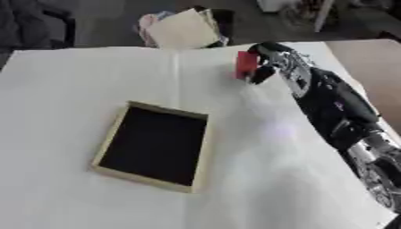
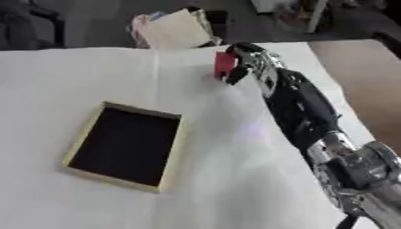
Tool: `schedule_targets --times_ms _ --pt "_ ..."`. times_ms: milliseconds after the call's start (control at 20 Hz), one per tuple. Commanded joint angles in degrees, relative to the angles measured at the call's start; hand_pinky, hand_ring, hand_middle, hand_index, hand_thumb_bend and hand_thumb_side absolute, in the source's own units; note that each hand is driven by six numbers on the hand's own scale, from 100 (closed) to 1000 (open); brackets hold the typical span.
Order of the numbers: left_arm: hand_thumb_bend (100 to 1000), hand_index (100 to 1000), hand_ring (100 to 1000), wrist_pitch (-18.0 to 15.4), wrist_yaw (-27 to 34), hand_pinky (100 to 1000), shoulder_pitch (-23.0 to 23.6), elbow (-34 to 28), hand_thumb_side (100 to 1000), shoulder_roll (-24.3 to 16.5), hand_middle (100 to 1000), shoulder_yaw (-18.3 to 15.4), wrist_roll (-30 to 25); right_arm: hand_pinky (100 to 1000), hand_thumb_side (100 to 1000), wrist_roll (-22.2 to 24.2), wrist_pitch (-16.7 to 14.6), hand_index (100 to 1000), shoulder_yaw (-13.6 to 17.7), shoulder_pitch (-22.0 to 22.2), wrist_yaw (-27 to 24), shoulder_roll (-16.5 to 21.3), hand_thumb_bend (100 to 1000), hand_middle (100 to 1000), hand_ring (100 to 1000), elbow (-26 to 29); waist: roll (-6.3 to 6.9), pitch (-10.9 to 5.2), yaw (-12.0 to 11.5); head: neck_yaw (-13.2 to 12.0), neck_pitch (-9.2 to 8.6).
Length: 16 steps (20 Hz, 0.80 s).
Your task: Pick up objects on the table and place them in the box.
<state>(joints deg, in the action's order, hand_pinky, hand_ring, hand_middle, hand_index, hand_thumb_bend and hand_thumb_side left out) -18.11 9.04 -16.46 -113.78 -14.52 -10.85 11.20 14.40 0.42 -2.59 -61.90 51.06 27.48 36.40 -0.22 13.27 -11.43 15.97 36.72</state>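
Observation:
A small red block (image 1: 246,64) stands near the far edge of the white table, right of centre. My right hand (image 1: 270,58) reaches up from the lower right and curls around the block, one finger near the top of its right side and another near the bottom. A shallow box (image 1: 154,145) with a tan rim and black inside lies flat at the table's middle left, with nothing in it. My left hand shows in neither view.
The white-covered table (image 1: 70,89) fills most of the view. Beyond its far edge sits a pile of tan and pink things (image 1: 181,29) on a dark floor. A brown surface (image 1: 376,71) lies past the table's right edge.

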Motion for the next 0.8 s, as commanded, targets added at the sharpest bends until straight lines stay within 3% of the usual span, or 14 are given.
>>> schedule_targets --times_ms 50,350,400,450,800 --pt "250 803 620 0.0 0.1 798 -0.5 -0.8 445 -0.9 639 -0.3 0.0 702 209 -0.5 -1.7 721 -1.4 -1.2 -1.4 1.5 100 463 758 4.4 0.06 -1.24 0.1 -0.1 -0.04" --pt "250 803 619 0.0 0.1 798 -0.4 -0.8 445 -1.0 639 -0.3 0.0 724 231 5.2 -6.3 734 -6.9 -0.9 -4.4 1.1 100 480 768 12.9 0.06 -1.54 0.3 -0.1 0.21" --pt "250 803 619 0.0 0.1 798 -0.4 -0.8 445 -1.0 639 -0.3 0.0 726 288 6.5 -7.0 735 -8.0 -0.8 -5.1 0.9 247 480 768 14.3 0.06 -1.56 0.4 -0.1 0.26" --pt "251 803 619 0.0 0.1 798 -0.4 -0.8 445 -1.0 639 -0.2 0.0 727 234 7.8 -7.8 735 -9.2 -0.7 -5.8 0.5 100 483 769 15.8 0.06 -1.58 0.4 -0.1 0.32" --pt "250 804 619 0.0 0.1 798 -0.4 -0.8 445 -0.9 639 -0.1 -0.1 736 237 16.4 -11.7 741 -17.8 0.9 -12.1 -2.4 100 495 774 24.8 0.21 -1.7 0.4 0.1 0.42"
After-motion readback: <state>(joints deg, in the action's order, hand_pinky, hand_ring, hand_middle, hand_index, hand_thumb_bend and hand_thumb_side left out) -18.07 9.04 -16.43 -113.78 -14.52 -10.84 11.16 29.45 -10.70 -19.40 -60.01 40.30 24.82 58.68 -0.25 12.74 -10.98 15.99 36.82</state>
